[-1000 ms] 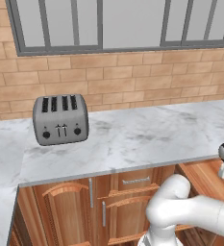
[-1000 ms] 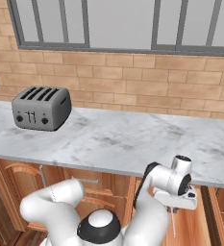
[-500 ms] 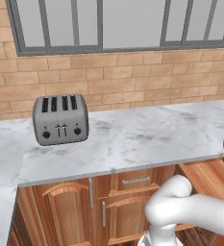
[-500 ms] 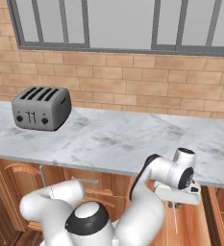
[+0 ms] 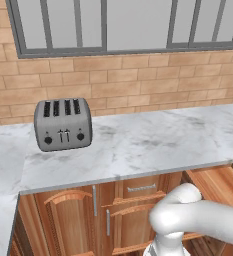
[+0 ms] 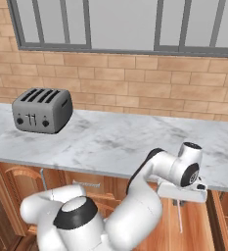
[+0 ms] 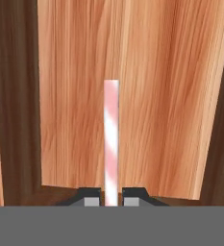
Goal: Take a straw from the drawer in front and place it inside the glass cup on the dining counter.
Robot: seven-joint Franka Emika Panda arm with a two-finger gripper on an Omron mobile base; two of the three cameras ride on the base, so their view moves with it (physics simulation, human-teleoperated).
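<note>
The gripper [image 7: 111, 202], seen from the hand camera, has its two dark fingertips [image 7: 90, 201] drawn close together with only a thin gap between them. In that gap sits the straw [image 7: 111, 144], a slim tube striped pink and white, pinched at its lower end and running straight away from the fingers. Behind the straw lies the light wooden floor of the open drawer [image 7: 132, 96], with darker brown wood on both sides.

In the right base view, the hand hangs just below the front edge of the marble worktop [image 6: 110, 142], and the straw [image 6: 178, 218] shows as a thin pale line pointing straight down from it, over the light wood of the drawer [image 6: 193, 230]. The white arm [image 6: 149, 196] curves up from the lower left to reach it.

Farther out, a grey four-slot toaster [image 6: 41, 110] stands on the worktop well to the left, against a brick wall [image 6: 135, 88] under a grey-framed window [image 6: 120, 24]. In the left base view, brown cabinet doors [image 5: 73, 220] sit under the worktop.
</note>
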